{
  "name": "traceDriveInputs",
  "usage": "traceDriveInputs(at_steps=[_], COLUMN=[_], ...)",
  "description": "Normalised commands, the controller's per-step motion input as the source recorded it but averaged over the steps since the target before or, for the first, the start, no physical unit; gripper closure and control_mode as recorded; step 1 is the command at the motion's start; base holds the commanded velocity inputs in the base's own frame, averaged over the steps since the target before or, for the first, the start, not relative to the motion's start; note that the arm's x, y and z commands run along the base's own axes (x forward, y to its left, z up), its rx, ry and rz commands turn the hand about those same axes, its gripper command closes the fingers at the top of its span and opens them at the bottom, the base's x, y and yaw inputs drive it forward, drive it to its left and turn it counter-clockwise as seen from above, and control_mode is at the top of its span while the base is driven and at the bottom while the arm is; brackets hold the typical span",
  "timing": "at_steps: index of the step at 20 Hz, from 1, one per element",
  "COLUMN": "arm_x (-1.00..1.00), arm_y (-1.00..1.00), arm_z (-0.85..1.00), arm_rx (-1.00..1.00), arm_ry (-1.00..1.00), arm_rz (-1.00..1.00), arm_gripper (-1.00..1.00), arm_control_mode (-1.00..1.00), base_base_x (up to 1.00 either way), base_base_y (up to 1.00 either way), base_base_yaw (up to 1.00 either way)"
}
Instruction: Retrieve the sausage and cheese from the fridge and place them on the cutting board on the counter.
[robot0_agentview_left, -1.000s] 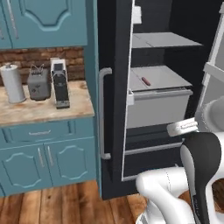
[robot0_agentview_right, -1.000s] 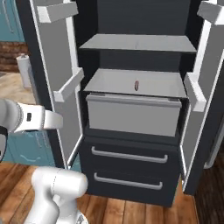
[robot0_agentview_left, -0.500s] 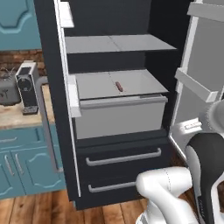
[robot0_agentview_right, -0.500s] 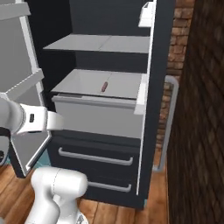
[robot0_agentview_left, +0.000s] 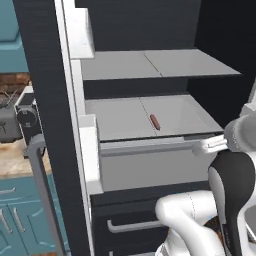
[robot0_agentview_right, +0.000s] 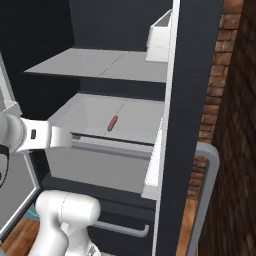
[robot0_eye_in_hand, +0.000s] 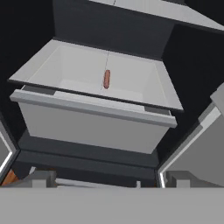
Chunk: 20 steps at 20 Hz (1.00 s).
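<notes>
In the left base view we see the fridge (robot0_agentview_left: 50, 100) standing open, with the sausage (robot0_agentview_left: 155, 122) lying on the pale grey shelf (robot0_agentview_left: 120, 117) above the drawer front.

In the right base view the sausage (robot0_agentview_right: 112, 123) lies in the middle of that shelf.

In the hand view our gripper (robot0_eye_in_hand: 105, 181) is spread wide and holds nothing, short of the drawer (robot0_eye_in_hand: 92, 127); the sausage (robot0_eye_in_hand: 106, 79) lies well beyond it.

Fridge (robot0_agentview_left: 47, 75), doors open: a pale grey shelf (robot0_agentview_left: 155, 62) is being shown above a pale grey bin (robot0_eye_in_hand: 94, 124). The sausage (robot0_eye_in_hand: 106, 79) is lying on that shelf, near its middle.
</notes>
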Motion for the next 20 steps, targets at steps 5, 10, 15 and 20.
traceDriveInputs(at_steps=[5,10,15,20], arm_x=[0.00,0.00,0.00,0.44], arm_y=[0.00,0.00,0.00,-0.11], arm_z=[0.00,0.00,0.00,-0.08], arm_rx=[0.00,0.00,0.00,0.01], arm_ry=[0.00,0.00,0.00,0.20], arm_rz=[0.00,0.00,0.00,0.06], arm_gripper=[-1.00,-1.00,-1.00,-1.00], arm_control_mode=[1.00,1.00,1.00,-1.00], base_base_x=[0.77,0.38,0.48,0.12], base_base_y=[-0.05,-0.12,-0.15,-0.02], base_base_yaw=[0.05,0.00,0.01,0.01])
